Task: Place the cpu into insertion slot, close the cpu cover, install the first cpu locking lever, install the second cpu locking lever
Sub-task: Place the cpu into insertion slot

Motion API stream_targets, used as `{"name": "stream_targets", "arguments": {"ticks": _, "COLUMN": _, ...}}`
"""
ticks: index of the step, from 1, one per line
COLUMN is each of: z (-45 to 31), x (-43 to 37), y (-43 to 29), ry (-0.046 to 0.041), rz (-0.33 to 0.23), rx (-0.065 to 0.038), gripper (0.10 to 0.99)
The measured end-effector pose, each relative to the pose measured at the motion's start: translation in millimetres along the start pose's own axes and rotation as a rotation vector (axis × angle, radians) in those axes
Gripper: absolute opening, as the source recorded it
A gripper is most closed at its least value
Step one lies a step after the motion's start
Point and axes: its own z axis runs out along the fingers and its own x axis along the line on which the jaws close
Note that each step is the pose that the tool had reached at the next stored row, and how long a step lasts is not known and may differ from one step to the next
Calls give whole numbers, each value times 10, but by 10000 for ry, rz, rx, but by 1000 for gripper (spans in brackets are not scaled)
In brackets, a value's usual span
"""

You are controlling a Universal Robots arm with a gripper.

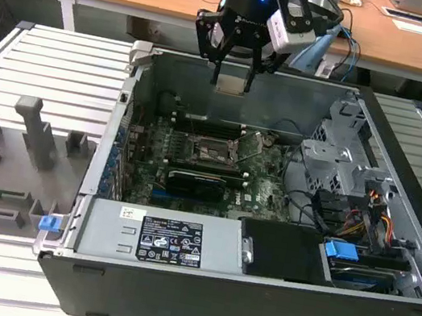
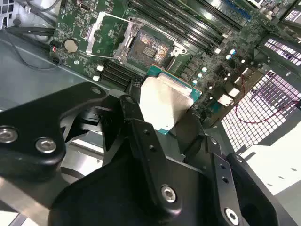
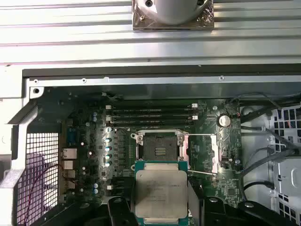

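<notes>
The chip [image 3: 161,193] is clamped by its edges in the gripper [image 1: 232,81], so its face is kept level. It is held high over the case [image 1: 251,304], clear of the open socket [image 3: 160,151], presumably for alignment.

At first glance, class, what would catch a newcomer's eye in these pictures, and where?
The black gripper hangs above the open computer case, clamping the cpu, a pale square chip. In the first wrist view the insertion slot lies empty amid green circuit board inside the case.

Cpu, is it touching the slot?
Apart. In the exterior view the cpu hangs in the end effector above the case, with open air down to the slot on the board.
</notes>
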Motion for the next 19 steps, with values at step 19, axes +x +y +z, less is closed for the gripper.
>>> {"name": "stream_targets", "arguments": {"ticks": 19, "z": 1, "x": -1, "y": -28, "ry": -50, "rz": 558, "rx": -11, "gripper": 537}}
